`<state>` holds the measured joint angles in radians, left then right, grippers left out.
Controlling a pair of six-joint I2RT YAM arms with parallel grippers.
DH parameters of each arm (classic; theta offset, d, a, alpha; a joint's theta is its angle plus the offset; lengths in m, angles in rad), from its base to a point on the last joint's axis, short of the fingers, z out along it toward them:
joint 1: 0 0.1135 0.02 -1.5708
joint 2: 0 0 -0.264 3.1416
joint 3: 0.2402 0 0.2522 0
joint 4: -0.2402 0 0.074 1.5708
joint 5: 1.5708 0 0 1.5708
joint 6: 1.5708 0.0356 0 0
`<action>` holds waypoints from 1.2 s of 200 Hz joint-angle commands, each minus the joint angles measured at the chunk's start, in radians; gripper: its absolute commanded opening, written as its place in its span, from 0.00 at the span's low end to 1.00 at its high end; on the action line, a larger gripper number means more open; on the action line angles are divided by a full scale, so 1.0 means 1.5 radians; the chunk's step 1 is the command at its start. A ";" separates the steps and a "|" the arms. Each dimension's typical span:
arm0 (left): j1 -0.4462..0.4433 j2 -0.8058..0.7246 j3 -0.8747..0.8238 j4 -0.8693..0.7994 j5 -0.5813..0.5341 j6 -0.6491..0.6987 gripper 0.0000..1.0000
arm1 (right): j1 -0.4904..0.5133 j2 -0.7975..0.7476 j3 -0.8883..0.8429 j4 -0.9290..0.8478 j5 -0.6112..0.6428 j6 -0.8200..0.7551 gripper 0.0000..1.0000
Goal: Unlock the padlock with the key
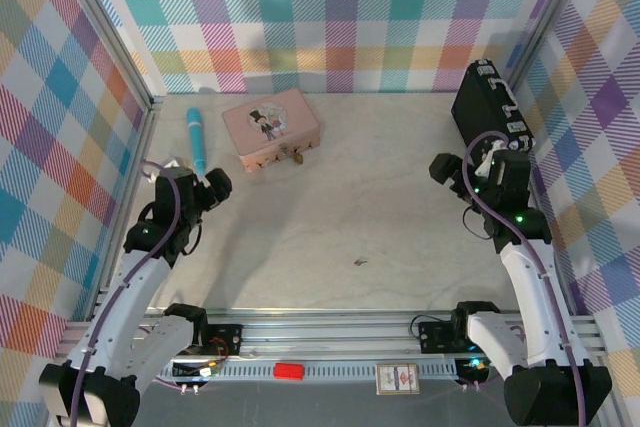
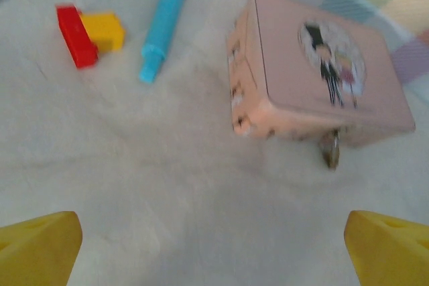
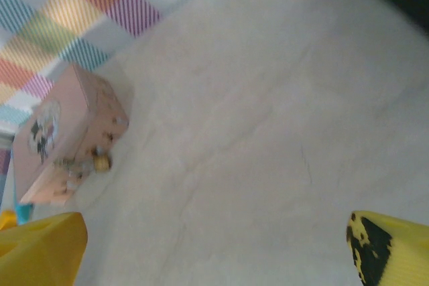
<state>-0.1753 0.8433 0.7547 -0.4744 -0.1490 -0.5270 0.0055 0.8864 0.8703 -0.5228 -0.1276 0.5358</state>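
The left gripper (image 2: pixel 214 252) stands spread wide and empty, with one yellow fingertip (image 2: pixel 37 246) at each lower corner of its wrist view and bare table between them. Ahead of it and to its right sits the pink tin box (image 2: pixel 315 65). The padlock (image 2: pixel 330 149) hangs at the box's near face, its bottom close to the tabletop. Ahead and to the gripper's left lies a blue marker (image 2: pixel 166 21), and just to the left of that a red block (image 2: pixel 75 36) touches a yellow block (image 2: pixel 104 31).

The right gripper (image 3: pixel 214 252) is equally wide apart and holds nothing. Far off to its left, the box (image 3: pixel 67 132) appears tilted in the frame, and the padlock (image 3: pixel 100 163) is a small brass spot on its near side.

From above, the left gripper (image 1: pixel 212 187) is near the box (image 1: pixel 270 127), with the marker (image 1: pixel 196 140) just beside it. The right gripper (image 1: pixel 442 169) hovers well apart from the box, with a black case (image 1: pixel 490 107) beyond it. This view adds the key (image 1: pixel 360 263), a tiny dark speck on open table between the arms. It lies behind both grippers and well apart from the padlock (image 1: pixel 295 157). No object lies between either gripper and the key.
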 commanded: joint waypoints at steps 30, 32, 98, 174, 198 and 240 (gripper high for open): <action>-0.052 -0.027 -0.095 -0.013 0.183 -0.021 1.00 | 0.058 -0.023 -0.053 -0.143 -0.102 0.126 0.98; -0.058 -0.028 -0.099 -0.009 0.183 -0.022 1.00 | 0.065 -0.025 -0.055 -0.144 -0.098 0.133 0.98; -0.278 -0.034 -0.155 0.066 0.010 0.049 1.00 | 0.378 -0.028 -0.195 -0.036 0.037 0.460 0.76; -0.298 -0.079 -0.231 0.191 0.061 0.102 1.00 | 0.571 0.164 -0.176 0.064 0.124 0.622 0.53; -0.298 -0.104 -0.239 0.189 0.060 0.100 1.00 | 0.590 0.225 -0.154 0.075 0.128 0.648 0.46; -0.298 -0.113 -0.239 0.186 0.070 0.100 1.00 | 0.605 0.295 -0.137 0.121 0.125 0.675 0.37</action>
<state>-0.6136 0.6865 0.4080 -0.2249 -0.0666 -0.3950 0.8993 1.2877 0.6270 -0.3889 0.0452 1.4933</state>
